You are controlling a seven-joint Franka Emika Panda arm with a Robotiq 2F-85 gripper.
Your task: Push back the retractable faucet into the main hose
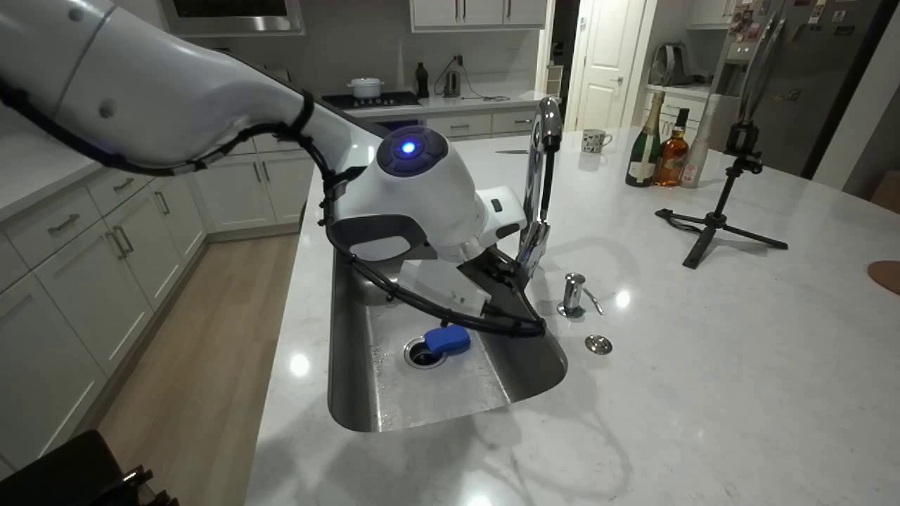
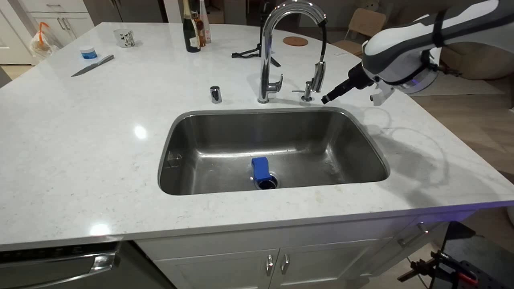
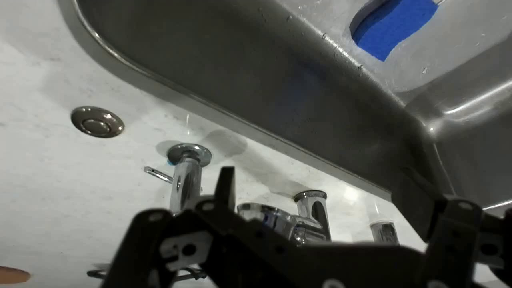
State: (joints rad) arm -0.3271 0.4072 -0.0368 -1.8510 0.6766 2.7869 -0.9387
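The tall chrome faucet neck, the main hose, stands behind the sink and curves over at the top. It also shows in an exterior view. The retractable faucet, a slim silvery spray head, hangs below the neck's end on a black hose, apart from it. It also shows in an exterior view. My gripper is low beside the spray head's lower end, with a small gap in that view. In the wrist view my gripper has its fingers wide apart; a round chrome end, apparently the spray head's, is partly hidden behind it.
A steel sink lies in front of the faucet, with a blue object at its drain. A soap dispenser and a metal disc are near the gripper. A chrome cap and a black tripod stand farther off.
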